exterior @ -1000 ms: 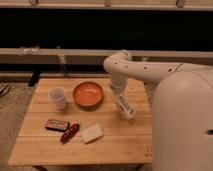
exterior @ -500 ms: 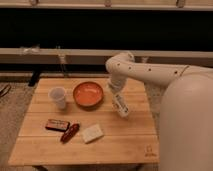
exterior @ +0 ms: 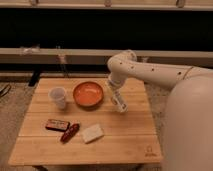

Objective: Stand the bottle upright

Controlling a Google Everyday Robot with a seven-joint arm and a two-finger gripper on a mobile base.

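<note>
The bottle (exterior: 119, 100) is a small white cylinder with a pale label. It hangs tilted just right of the orange bowl, its lower end close to the wooden table (exterior: 125, 135). My gripper (exterior: 114, 89) comes down from the white arm and is shut on the bottle's upper part. The bottle's cap does not show.
An orange bowl (exterior: 88, 94) sits mid-table, with a translucent white cup (exterior: 58, 97) to its left. Near the front lie a dark red packet (exterior: 56, 124), a red snack stick (exterior: 70, 132) and a flat beige block (exterior: 92, 133). My white body fills the right side.
The bottle has drifted a little to the left, toward the bowl, and slightly up. The other objects have not moved.
</note>
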